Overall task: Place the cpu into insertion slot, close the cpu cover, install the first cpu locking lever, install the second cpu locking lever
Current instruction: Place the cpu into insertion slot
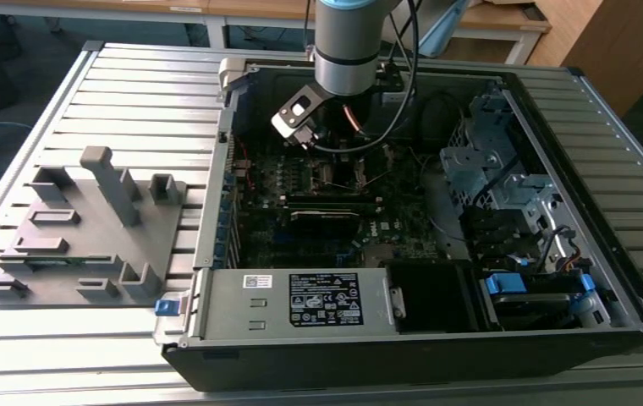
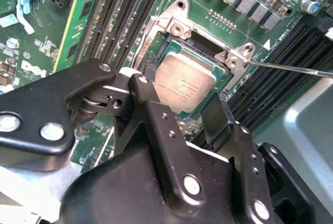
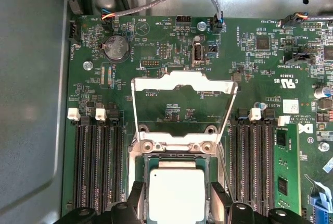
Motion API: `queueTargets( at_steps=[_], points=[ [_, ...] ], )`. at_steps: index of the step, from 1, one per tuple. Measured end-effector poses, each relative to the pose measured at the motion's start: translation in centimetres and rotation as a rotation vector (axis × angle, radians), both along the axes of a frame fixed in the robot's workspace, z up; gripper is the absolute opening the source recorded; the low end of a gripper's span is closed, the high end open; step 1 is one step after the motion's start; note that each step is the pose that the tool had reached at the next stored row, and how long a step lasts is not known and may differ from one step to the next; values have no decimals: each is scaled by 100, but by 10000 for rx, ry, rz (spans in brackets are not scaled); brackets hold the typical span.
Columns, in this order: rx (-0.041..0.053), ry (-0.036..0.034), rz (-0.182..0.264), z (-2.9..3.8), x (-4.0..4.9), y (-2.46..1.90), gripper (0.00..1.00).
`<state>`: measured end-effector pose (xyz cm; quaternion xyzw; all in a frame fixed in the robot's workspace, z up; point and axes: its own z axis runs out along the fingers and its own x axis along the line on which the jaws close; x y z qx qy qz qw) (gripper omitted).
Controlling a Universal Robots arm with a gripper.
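Closest in both wrist views are the gripper's (image 2: 182,92) two black fingers (image 2: 156,122). They are spread apart and released, one on each side of the cpu (image 2: 186,81), with a gap showing between each finger and the chip's edge. They grasp nothing.

The cpu (image 3: 177,195) lies flat, silver top up, seated in the insertion slot (image 3: 177,161). The slot's dark rim frames the chip on the sides that can be seen.

Just beyond the slot, the cpu cover (image 3: 182,81) stands swung open on its hinge. Bare green board shows through its cut-out window.

In the second wrist view a thin locking lever (image 2: 291,69) reaches out from the slot's corner bracket over the neighbouring memory slots (image 2: 291,52). It is not latched down.

In the first wrist view, banks of long black memory slots (image 3: 99,166) flank the slot on both sides of the motherboard (image 3: 156,41). A round coin cell battery (image 3: 116,47) sits near the board's far edge, where grey cables (image 3: 156,2) plug in.

In the exterior view the arm (image 1: 348,42) reaches down from the far side of the open computer case (image 1: 299,300), with the gripper (image 1: 338,152) low over the board. The case lies on a slatted metal worktop (image 1: 141,85). A grey moulded fixture (image 1: 79,228) rests near the worktop's edge on the exterior view's left, well apart from the slot.
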<state>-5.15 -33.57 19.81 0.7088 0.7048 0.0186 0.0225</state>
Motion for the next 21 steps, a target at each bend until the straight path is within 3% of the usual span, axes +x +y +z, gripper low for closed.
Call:
queueTargets(
  at_steps=[3, 4, 5, 8, 12, 14, 21],
  points=[
    [0, 0, 0, 2, 0, 0, 60],
    [-1, 1, 0, 3, 0, 0, 54],
    [-3, 2, 0, 4, 0, -1, 54],
    [-4, 2, 0, 6, -1, -1, 36],
    [0, 0, 0, 8, 0, 0, 25],
    [3, -1, 0, 8, 0, 0, 13],
    [1, -1, 0, 13, 0, 0, 10]
  ],
)
